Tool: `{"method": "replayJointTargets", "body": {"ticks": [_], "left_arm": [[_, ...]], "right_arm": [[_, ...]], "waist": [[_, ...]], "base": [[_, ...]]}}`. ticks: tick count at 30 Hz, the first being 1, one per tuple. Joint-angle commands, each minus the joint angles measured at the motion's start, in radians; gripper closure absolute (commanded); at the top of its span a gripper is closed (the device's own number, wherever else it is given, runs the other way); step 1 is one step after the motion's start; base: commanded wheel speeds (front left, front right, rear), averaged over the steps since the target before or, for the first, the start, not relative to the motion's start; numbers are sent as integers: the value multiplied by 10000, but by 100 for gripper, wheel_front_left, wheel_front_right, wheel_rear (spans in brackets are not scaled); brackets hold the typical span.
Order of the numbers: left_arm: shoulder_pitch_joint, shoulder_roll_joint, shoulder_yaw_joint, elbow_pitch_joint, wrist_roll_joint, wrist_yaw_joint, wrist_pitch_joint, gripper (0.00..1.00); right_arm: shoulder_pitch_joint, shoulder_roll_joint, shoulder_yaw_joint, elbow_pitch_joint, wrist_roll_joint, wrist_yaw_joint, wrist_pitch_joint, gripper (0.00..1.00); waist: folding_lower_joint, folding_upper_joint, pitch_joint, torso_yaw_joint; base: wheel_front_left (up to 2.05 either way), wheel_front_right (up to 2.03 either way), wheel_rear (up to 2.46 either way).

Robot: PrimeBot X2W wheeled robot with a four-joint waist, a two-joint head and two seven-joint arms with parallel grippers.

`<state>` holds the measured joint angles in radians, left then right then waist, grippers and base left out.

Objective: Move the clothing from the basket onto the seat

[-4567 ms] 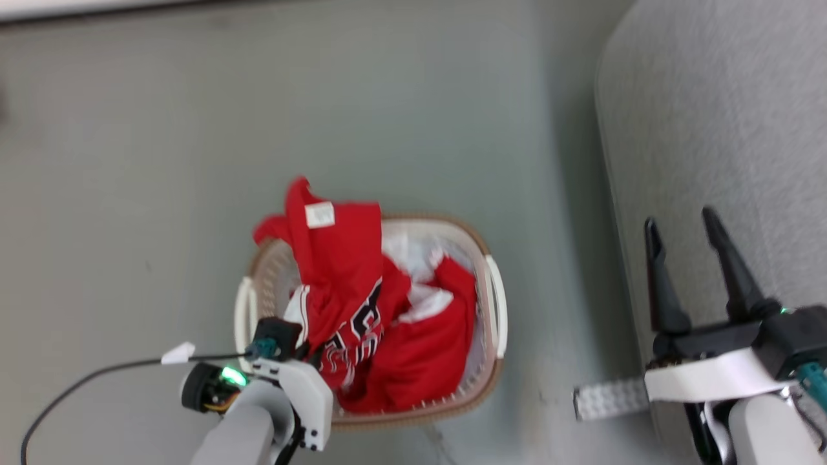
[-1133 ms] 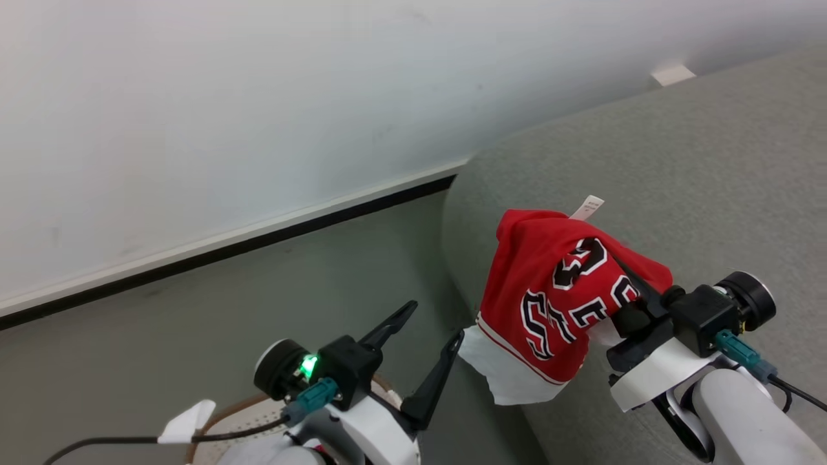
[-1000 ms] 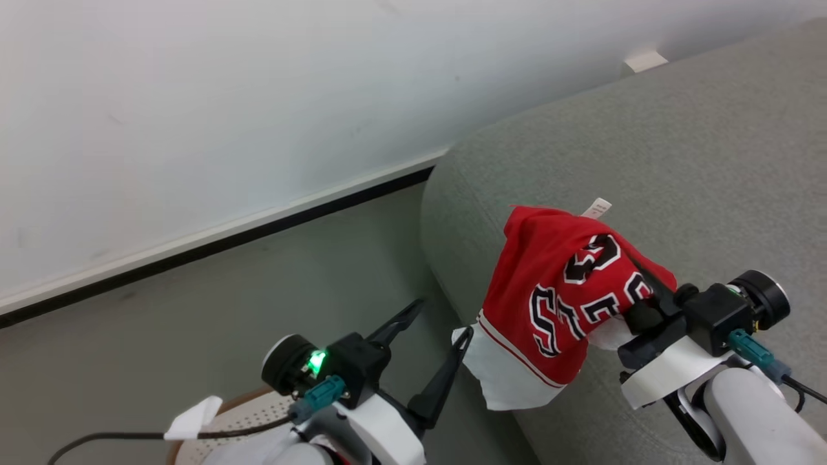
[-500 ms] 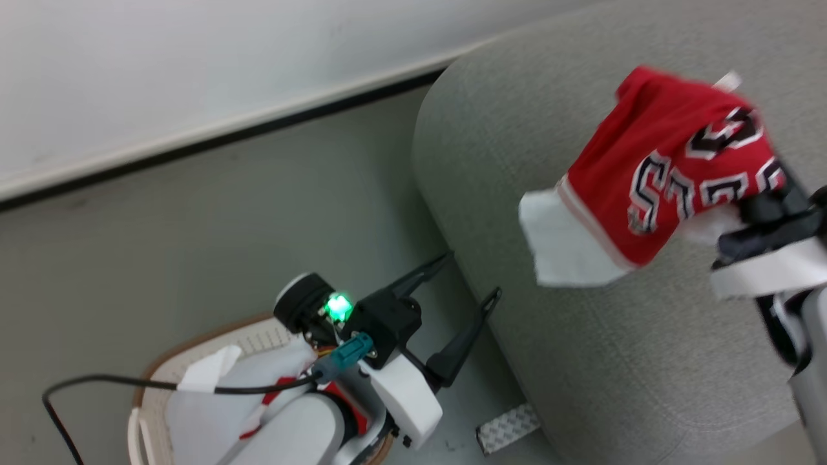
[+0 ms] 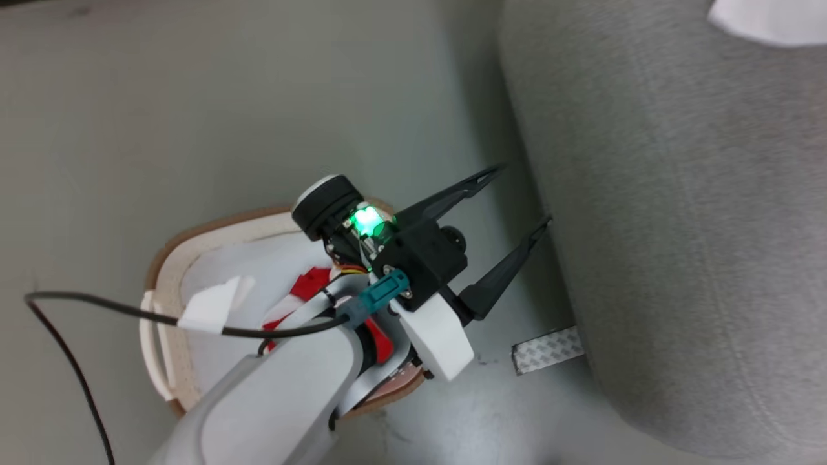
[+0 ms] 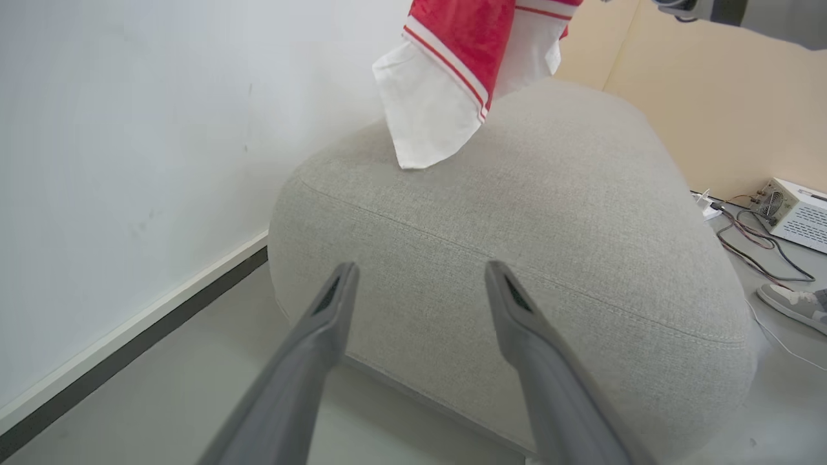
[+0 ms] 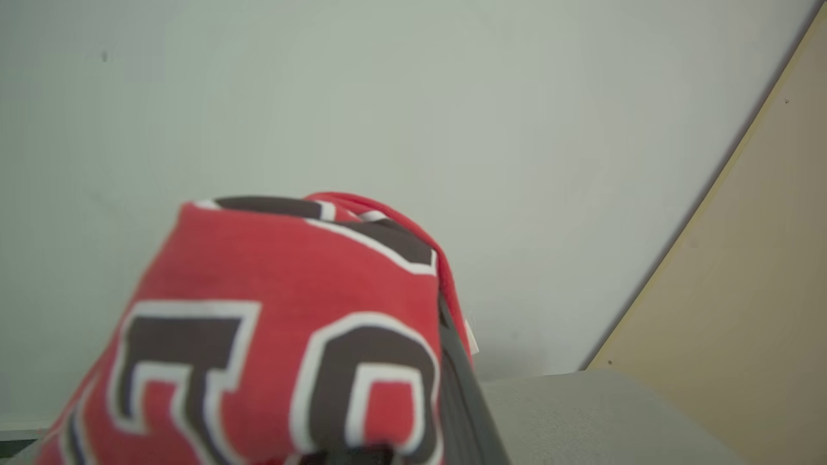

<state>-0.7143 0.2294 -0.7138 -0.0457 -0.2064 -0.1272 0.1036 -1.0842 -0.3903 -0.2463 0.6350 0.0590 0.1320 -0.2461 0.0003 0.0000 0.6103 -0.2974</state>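
The red clothing with big black, white-outlined letters is draped over my right gripper, which is shut on it; one dark finger shows beside the cloth. In the left wrist view the same garment hangs above the grey seat, its white trim touching the top. My left gripper is open and empty, between the basket and the seat. More red clothing lies in the basket, partly hidden by my left arm.
A strip of grey patterned tape lies on the floor at the seat's foot. A white wall stands behind the seat. A white electronics box, cables and a person's shoe are on the floor beyond the seat.
The head camera has tipped down, so the held garment and right gripper have slid off its upper right, leaving a white corner. The basket shows more. Left gripper stays open.
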Motion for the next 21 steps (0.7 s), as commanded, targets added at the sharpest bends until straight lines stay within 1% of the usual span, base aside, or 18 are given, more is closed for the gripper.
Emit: {"method": "replayJointTargets", "body": {"ticks": [1,2,6,7,8,9,12,14,17,21], "left_arm": [[-136,-4,-13,5,-61,-19,-51,0],[-245,-12,-57,47,-91,-21,-91,0],[-452,4,-157,323,-190,-27,-296,0],[-489,-9,-173,386,-198,-28,-327,0],[-512,-31,-173,450,-215,-23,-390,0],[-536,-52,-171,514,-230,-17,-423,0],[-560,-85,-158,681,-275,17,-535,0],[-527,-100,-124,770,-323,84,-613,0],[-463,-94,-79,880,-348,154,-671,0],[-292,-39,9,958,-446,275,-770,0]], "right_arm": [[-138,-87,-145,177,-129,-25,42,100],[-327,-170,-418,453,-392,-25,90,100],[-521,-38,-1651,1324,-1552,-25,180,100],[-459,53,-1993,1480,-1851,-25,153,95],[-357,196,-2322,1635,-2089,-25,121,62],[-244,347,-2600,1782,-2352,-25,84,0],[57,781,-3024,2139,-2882,-25,-6,0],[328,1249,-3272,2052,-2866,-25,-125,0],[1085,1938,-3043,1834,-2813,-25,-179,0],[2429,2626,-2378,596,-2522,-25,-190,0]], "waist": [[-3,0,621,607],[-3,0,709,679],[-3,0,858,864],[-3,0,876,901],[-3,0,884,930],[-3,0,878,951],[-3,0,791,955],[-3,0,671,889],[-3,0,475,760],[-3,0,117,617]], "base": [[0,0,0],[0,0,0],[0,0,0],[0,0,0],[0,0,0],[0,0,0],[0,0,0],[0,0,0],[0,0,0],[0,0,0]]}}
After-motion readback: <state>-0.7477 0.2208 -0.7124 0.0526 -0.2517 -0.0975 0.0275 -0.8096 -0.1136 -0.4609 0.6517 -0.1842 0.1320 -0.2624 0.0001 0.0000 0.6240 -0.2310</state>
